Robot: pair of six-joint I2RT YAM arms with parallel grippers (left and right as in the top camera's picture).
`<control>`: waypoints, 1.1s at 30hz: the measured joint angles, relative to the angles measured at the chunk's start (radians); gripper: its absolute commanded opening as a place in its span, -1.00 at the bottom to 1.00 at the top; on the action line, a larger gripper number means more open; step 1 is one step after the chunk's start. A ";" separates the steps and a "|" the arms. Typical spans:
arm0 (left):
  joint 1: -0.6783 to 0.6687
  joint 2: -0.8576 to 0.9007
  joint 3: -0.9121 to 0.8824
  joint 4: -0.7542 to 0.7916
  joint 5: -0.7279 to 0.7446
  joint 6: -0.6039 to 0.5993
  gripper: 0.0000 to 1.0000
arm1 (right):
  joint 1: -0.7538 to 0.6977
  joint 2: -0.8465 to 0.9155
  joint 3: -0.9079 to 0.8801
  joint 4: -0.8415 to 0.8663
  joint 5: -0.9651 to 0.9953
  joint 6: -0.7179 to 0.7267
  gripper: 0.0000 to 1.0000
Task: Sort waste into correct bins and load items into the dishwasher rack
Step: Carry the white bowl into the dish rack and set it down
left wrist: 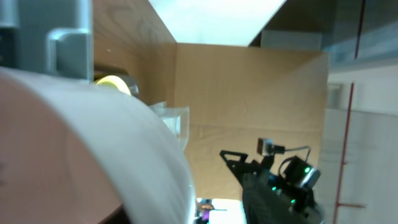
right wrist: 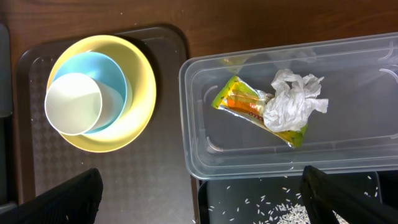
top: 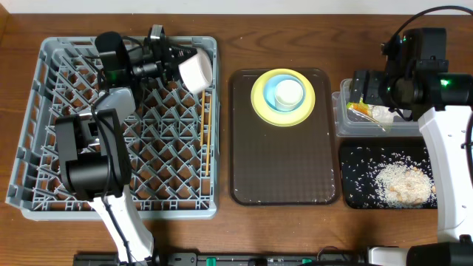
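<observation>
My left gripper (top: 176, 63) is opening on the white bowl (top: 195, 71), on its side over the far right corner of the grey dishwasher rack (top: 44, 111). The bowl fills the left of the left wrist view (left wrist: 93, 155). Chopsticks (top: 208, 133) lie along the rack's right side. The yellow plate (top: 260, 103) holds the light blue bowl (top: 275, 80) and the white cup (top: 289, 92). My right gripper (right wrist: 205, 199) is open and empty over the clear tub (right wrist: 205, 155), which holds the wrapper (right wrist: 245, 106) and the tissue (right wrist: 292, 99). Rice (top: 403, 183) lies in the black tray (top: 355, 198).
The brown serving tray (top: 281, 170) sits between the rack and the bins, with the plate stack at its far end. The right arm (top: 443, 140) stands at the table's right edge. The left arm's base (top: 89, 162) rises over the rack's near left part.
</observation>
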 measured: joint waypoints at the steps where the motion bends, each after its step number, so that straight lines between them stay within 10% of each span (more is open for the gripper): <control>1: 0.007 0.003 -0.002 0.000 -0.002 -0.003 0.05 | 0.000 0.000 0.000 0.000 0.000 0.000 0.99; 6: 0.066 0.005 -0.003 0.115 -0.003 -0.029 0.60 | 0.000 0.000 0.000 0.000 0.000 0.000 0.98; 14: 0.203 -0.018 -0.003 0.463 0.002 -0.244 0.71 | 0.000 0.000 0.000 0.000 0.000 0.000 0.99; 33: 0.183 -0.144 -0.003 0.485 0.094 -0.363 0.81 | 0.000 0.000 0.000 0.000 0.000 0.000 0.98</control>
